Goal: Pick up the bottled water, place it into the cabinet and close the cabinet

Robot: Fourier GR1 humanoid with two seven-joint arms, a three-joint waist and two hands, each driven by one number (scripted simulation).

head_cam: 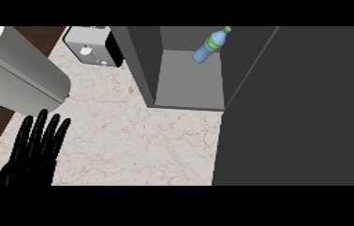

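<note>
Blue bottled water already stands inside our cabinet; our left hand rests flat, fingers straight. Next we swing its dark door closed.

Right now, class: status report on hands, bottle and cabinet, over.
Left hand open, resting at lower left. Right hand out of view. Bottled water inside cabinet. Cabinet door open, nothing blocking it.
</note>
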